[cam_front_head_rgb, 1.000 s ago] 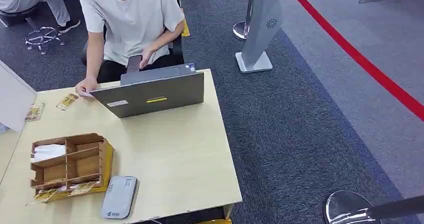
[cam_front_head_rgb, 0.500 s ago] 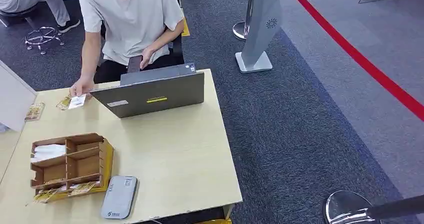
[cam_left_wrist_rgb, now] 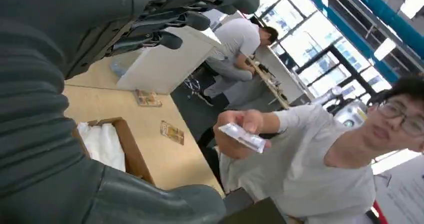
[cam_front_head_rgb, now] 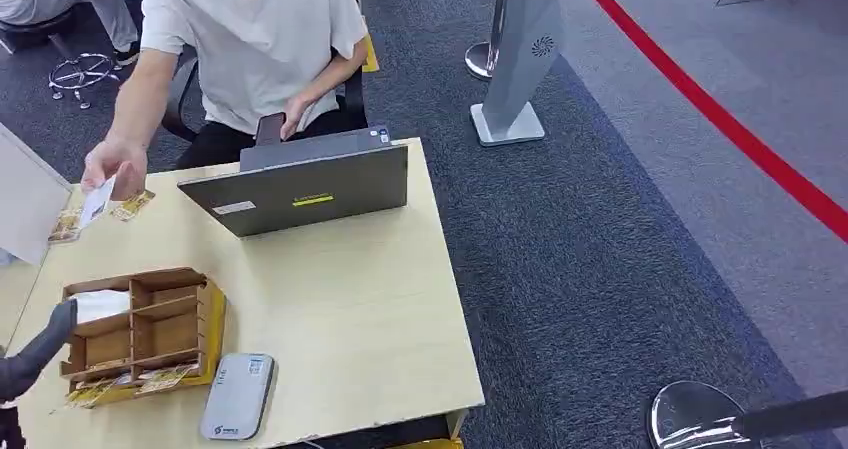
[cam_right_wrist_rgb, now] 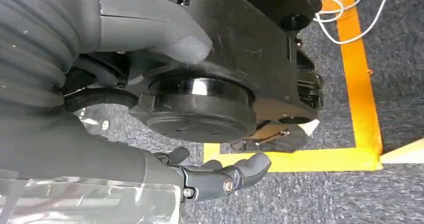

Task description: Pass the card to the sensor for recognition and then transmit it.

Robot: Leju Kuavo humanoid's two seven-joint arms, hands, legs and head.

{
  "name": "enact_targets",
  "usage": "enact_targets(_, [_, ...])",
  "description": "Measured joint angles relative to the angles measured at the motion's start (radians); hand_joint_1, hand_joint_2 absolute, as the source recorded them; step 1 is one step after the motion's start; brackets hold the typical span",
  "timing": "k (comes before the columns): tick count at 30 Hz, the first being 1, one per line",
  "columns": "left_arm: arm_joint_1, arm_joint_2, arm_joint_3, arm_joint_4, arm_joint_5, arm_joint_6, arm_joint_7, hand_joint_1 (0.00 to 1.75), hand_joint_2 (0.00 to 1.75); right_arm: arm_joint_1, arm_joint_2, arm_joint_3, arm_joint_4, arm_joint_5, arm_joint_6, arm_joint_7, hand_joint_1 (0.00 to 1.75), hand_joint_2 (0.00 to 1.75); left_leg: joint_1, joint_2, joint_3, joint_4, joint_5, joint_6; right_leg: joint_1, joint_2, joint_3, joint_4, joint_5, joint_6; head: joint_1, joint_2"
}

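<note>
At table's left edge, a person (cam_front_head_rgb: 250, 39) holds the card (cam_front_head_rgb: 96, 201) out toward the left hand (cam_front_head_rgb: 35, 354), presumably for handover. Left hand rises empty, fingers apart. Right hand (cam_right_wrist_rgb: 220, 176) hangs by the floor, loosely spread, empty. Sensor (cam_front_head_rgb: 238, 396) lies at the near edge.

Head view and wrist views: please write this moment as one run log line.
card: held out by person's hand | left robot hand: open, at organizer | right robot hand: hanging, empty
</note>
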Motion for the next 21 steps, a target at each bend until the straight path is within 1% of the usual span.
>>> enact_targets(10, [-0.146,0.126,-0.071,0.063,-0.235,-0.160,0.153,0.00,1.75,-0.016,0.000,0.021,0.000,0.003,-0.008,0.045,0.00,1.75,0.000,0.000,0.000,0.000,0.000,-0.001,0.000,0.001,0.000,0.000,0.000,0.000,0.000,0.000])
enact_targets(11, [-0.160,0.136,-0.077,0.067,-0.257,-0.175,0.168,0.24,1.75,-0.017,0.000,0.023,0.000,0.005,-0.010,0.049,0.00,1.75,0.000,0.000,0.000,0.000,0.000,-0.001,0.000,0.001,0.000,0.000,0.000,0.000,0.000,0.000])
enact_targets(12, [-0.175,0.151,-0.086,0.073,-0.283,-0.193,0.185,1.75,1.75,-0.018,0.000,0.026,0.000,0.008,-0.011,0.054,0.00,1.75,0.000,0.000,0.000,0.000,0.000,-0.001,0.000,0.001,0.000,0.000,0.000,0.000,0.000,0.000])
enact_targets(21, [-0.306,0.255,-0.154,0.118,-0.494,-0.347,0.322,1.75,1.75,-0.035,-0.005,0.042,0.000,0.021,-0.018,0.097,0.00,1.75,0.000,0.002,0.000,0.000,0.001,-0.001,0.000,0.002,-0.001,0.001,0.001,-0.001,0.000,0.000])
